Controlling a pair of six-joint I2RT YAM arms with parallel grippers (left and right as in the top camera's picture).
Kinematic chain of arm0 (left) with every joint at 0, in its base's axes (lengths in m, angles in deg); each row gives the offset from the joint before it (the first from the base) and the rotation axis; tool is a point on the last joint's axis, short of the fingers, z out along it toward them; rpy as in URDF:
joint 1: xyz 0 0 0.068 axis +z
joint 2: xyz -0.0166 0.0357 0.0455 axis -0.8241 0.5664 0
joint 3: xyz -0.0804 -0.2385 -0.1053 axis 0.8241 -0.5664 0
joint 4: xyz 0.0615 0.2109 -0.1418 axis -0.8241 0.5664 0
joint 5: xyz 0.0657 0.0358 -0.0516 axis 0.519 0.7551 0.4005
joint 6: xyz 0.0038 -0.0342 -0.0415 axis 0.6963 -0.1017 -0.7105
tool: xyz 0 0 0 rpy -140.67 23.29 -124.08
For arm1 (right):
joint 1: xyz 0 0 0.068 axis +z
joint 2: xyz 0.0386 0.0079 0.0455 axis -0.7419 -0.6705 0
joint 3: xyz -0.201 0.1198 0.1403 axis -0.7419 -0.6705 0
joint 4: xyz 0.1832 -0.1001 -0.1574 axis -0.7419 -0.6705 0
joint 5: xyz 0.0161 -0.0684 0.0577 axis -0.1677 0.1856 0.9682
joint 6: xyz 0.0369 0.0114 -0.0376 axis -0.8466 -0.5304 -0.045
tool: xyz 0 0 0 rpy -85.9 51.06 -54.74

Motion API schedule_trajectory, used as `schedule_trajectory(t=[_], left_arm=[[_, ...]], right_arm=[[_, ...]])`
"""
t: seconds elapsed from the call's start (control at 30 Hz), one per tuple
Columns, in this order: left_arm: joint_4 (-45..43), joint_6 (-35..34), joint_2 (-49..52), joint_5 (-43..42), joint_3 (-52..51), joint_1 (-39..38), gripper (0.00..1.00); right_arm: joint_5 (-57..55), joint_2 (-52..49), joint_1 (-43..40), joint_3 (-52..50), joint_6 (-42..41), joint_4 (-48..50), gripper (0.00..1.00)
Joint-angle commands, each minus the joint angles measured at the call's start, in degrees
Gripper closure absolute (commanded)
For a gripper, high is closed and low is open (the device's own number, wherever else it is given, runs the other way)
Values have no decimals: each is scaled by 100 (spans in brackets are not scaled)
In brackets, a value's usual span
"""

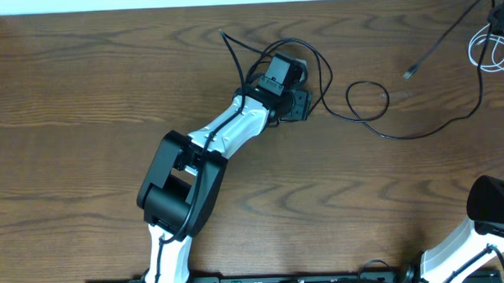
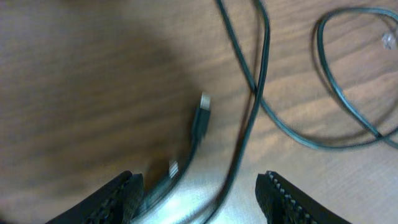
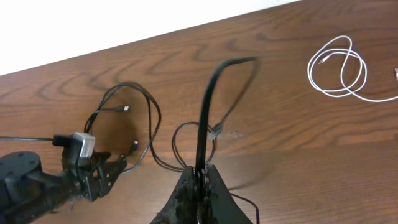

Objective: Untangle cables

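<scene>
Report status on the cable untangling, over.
Left gripper open, black cable running between its fingers. Right gripper shut on black cable, loop raised. White cable coiled apart. Nothing blocking either arm.

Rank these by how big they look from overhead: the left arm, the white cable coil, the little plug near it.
left arm
white cable coil
plug
The coil is cut by the picture's edge, so it may be bigger.
</scene>
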State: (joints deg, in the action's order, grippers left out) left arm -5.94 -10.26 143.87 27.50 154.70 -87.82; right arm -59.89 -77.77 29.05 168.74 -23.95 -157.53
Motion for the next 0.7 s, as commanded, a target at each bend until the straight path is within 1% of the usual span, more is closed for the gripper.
schedule_trajectory(t=[0.0, 0.13, 0.33, 0.4, 0.47, 0.5, 0.53, 0.57, 0.67], left_arm=[[-155, 428, 240, 238, 37, 9, 36], [-190, 476, 330, 772, 37, 9, 37], [214, 476, 334, 787, 37, 9, 38], [352, 476, 334, 787, 35, 9, 47], [330, 474, 334, 785, 35, 9, 60], [330, 472, 334, 785, 35, 9, 76], [334, 474, 334, 785, 35, 9, 81], [343, 474, 328, 787, 35, 13, 92], [455, 472, 214, 789, 37, 72, 93]], right_arm=[[79, 13, -17, 24, 96, -26, 99], [79, 13, -17, 24, 120, -52, 99], [79, 13, -17, 24, 162, -68, 99], [76, 13, -17, 24, 162, -68, 99], [76, 13, -17, 24, 175, -68, 99], [76, 13, -17, 24, 175, -81, 99], [76, 13, -17, 24, 175, -94, 99], [76, 11, -17, 24, 177, -111, 99], [79, 11, -17, 24, 177, -146, 99]])
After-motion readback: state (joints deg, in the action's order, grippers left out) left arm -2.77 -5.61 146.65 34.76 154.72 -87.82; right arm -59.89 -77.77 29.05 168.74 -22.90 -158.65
